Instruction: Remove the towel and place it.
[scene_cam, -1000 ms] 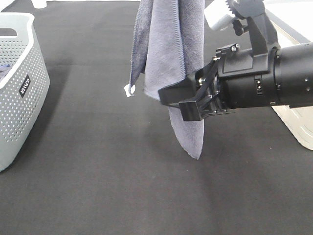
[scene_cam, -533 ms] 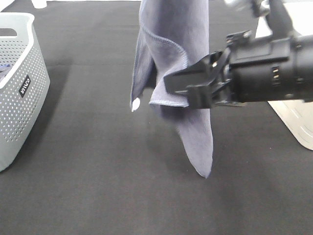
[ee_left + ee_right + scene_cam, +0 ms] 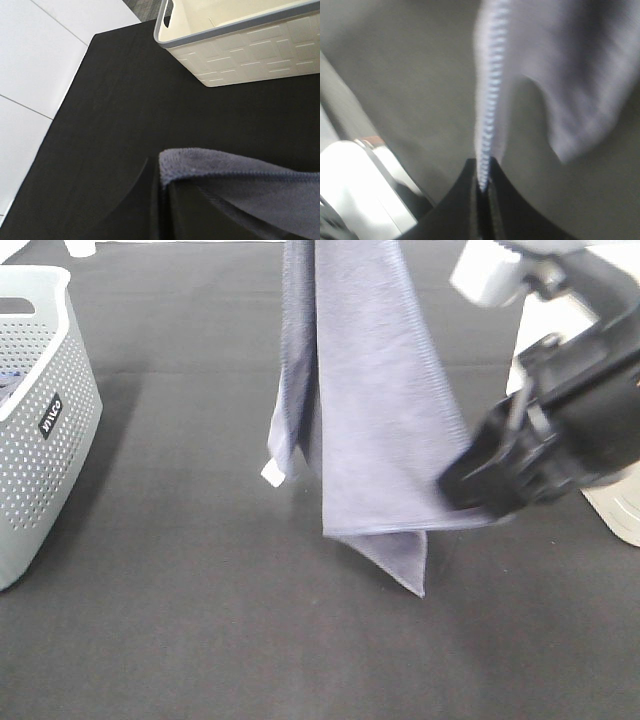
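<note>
The grey-lavender towel (image 3: 370, 420) hangs from above the top edge of the exterior view, its lowest corner just above the black table. Its white tag (image 3: 272, 474) dangles at the left edge. My right gripper (image 3: 468, 490), blurred, is shut on the towel's lower right hem and holds it out to the right. The right wrist view shows that stitched hem (image 3: 490, 100) pinched between the closed fingers (image 3: 470, 200). My left gripper (image 3: 161, 175) is out of the exterior view. Its wrist view shows it shut on the towel's upper edge (image 3: 240, 190).
A grey perforated basket (image 3: 40, 410) stands at the left edge of the black table (image 3: 200, 620). A white basket (image 3: 620, 515) stands at the right, partly behind the right arm. It also shows in the left wrist view (image 3: 240, 45).
My right gripper has closed on the towel's hem and moved right and slightly down, pulling the folded cloth out into a wider sheet. The towel's top stays held above.
</note>
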